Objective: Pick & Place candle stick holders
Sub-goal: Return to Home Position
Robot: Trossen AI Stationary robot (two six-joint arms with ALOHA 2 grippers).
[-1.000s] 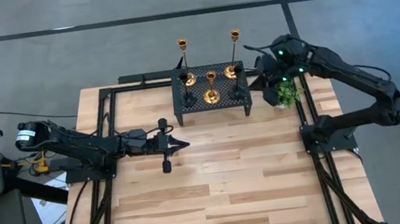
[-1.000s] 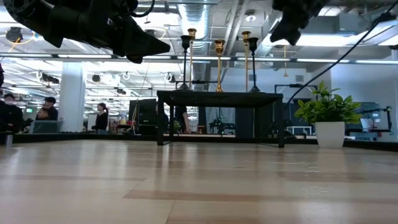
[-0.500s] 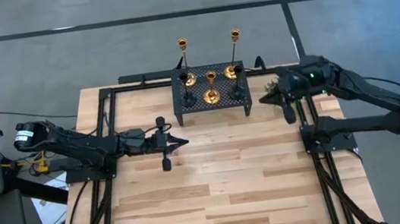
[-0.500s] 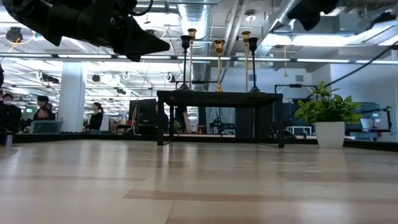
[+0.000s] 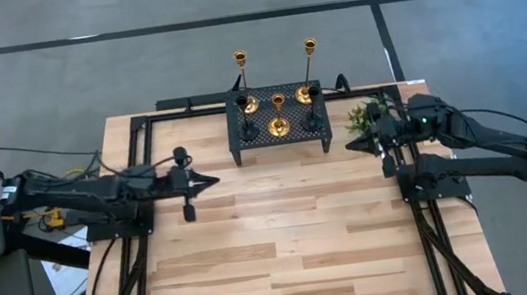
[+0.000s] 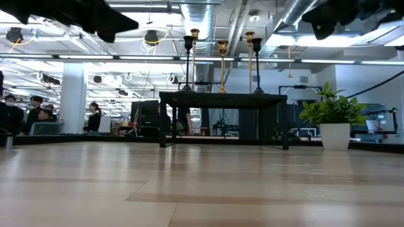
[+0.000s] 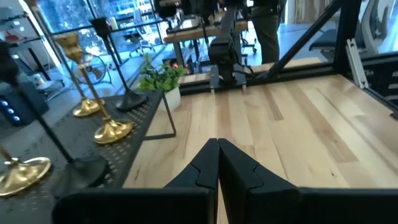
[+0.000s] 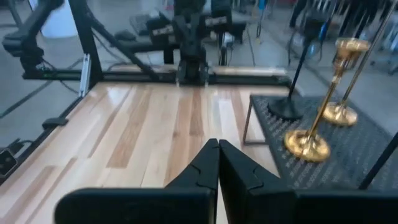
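On the far middle of the table (image 5: 294, 234), the black mesh rack (image 5: 281, 141) carries all five candle stick holders. From my overhead feed, the two tall gold holders (image 5: 243, 79) (image 5: 310, 66) stand in the far row. The shorter gold holder (image 5: 279, 115) stands in the near row, between the two black holders (image 5: 246, 121) (image 5: 312, 111).

My table-level feed shows every one of them upright (image 6: 222, 66). Each has its long axis vertical, its cup pointing at the ceiling and its round base flat on the mesh. None leans on a neighbour that I can see.

The left gripper (image 5: 210, 180) hangs over the left part of the table, well apart from the rack, pointing across toward the right arm. Its wrist feed shows the two fingers (image 7: 239, 171) clenched together to a point, with nothing between them.

The right gripper (image 5: 352, 144) sits by the table's right rail, just beside the small green plant (image 5: 370, 114) and near the rack's right end. It points toward the left arm. Its fingers (image 8: 239, 171) are likewise pressed together and empty.
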